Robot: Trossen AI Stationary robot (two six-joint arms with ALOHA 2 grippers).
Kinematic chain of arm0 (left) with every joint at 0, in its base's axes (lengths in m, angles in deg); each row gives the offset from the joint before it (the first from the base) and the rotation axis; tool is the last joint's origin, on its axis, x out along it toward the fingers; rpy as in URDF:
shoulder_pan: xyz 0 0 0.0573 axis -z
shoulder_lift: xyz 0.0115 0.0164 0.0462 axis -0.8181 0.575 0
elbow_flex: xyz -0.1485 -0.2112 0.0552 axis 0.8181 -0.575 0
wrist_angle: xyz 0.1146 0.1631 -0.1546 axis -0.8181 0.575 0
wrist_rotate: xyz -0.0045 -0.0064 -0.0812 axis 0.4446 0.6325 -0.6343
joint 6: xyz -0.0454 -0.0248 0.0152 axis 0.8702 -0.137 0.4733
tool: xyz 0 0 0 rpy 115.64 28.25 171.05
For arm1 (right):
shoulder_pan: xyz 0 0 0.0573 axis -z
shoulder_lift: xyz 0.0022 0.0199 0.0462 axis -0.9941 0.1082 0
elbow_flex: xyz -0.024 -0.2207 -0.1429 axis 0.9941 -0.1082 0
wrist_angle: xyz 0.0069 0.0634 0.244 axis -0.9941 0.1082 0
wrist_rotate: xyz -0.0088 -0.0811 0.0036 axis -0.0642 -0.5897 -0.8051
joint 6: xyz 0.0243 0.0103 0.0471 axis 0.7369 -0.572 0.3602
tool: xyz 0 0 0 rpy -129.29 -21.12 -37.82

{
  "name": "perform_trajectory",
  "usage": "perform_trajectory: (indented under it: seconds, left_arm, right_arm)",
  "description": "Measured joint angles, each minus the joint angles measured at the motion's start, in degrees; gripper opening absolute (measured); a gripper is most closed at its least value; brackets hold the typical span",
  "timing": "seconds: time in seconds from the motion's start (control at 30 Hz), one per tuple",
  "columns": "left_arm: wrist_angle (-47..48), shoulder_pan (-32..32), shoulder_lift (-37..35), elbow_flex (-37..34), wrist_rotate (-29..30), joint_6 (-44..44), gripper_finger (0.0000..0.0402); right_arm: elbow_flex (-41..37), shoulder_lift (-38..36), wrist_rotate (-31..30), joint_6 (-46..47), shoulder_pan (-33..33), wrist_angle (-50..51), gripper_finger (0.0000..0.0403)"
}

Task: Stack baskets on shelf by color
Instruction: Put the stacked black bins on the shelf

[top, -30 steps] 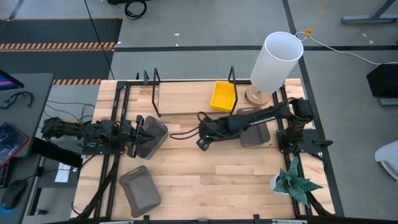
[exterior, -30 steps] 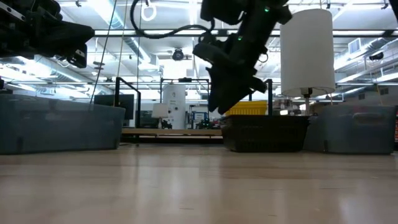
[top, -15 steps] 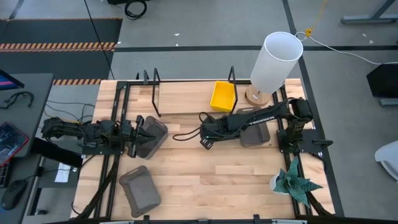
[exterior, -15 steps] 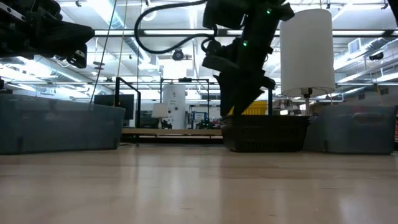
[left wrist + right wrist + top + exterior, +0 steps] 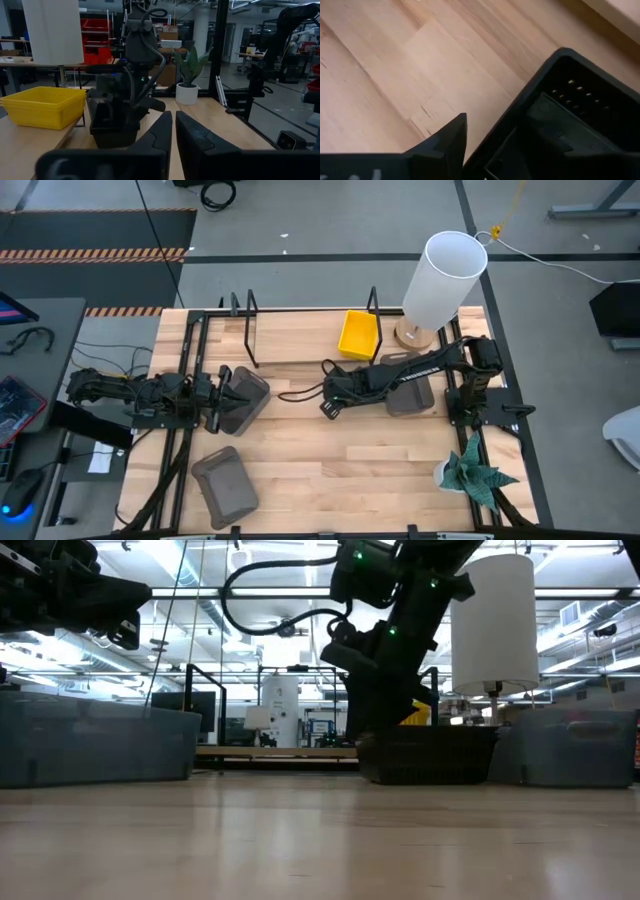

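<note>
Near the table's middle, in front of the shelf (image 5: 300, 340), we find the right gripper (image 5: 330, 402) low over a black basket (image 5: 580, 115); one finger (image 5: 447, 137) outside the wall, the other inside, straddling the rim, not yet closed as far as we can judge; basket lies just toward the yellow basket (image 5: 359, 333) (already on the shelf); left gripper (image 5: 173, 131) fingers together, waiting at the left edge by a gray basket (image 5: 243, 396), farther off.

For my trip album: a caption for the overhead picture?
Right gripper reaches beside a black basket, with a yellow basket on the shelf.
</note>
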Motion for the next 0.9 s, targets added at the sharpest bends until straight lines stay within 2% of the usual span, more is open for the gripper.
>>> perform_trajectory:
  seconds: [0.2,0.5,0.73,0.9]
  left_arm:
    - [0.0,0.0,0.0,0.0,0.0,0.0,0.0038]
    - [0.0,0.0,0.0,0.0,0.0,0.0,0.003]
    - [0.0,0.0,0.0,0.0,0.0,0.0,0.0031]
    - [0.0,0.0,0.0,0.0,0.0,0.0,0.0036]
  right_arm:
    - [-1.4,0.0,0.3,0.9,0.0,-1.0,0.0129]
    - [-1.6,0.0,5.7,3.0,-3.7,-4.0,0.0056]
    - [-1.6,0.0,7.6,5.6,-8.1,-5.9,0.0044]
    - [-1.6,0.0,13.3,-2.5,-10.1,-6.5,0.0041]
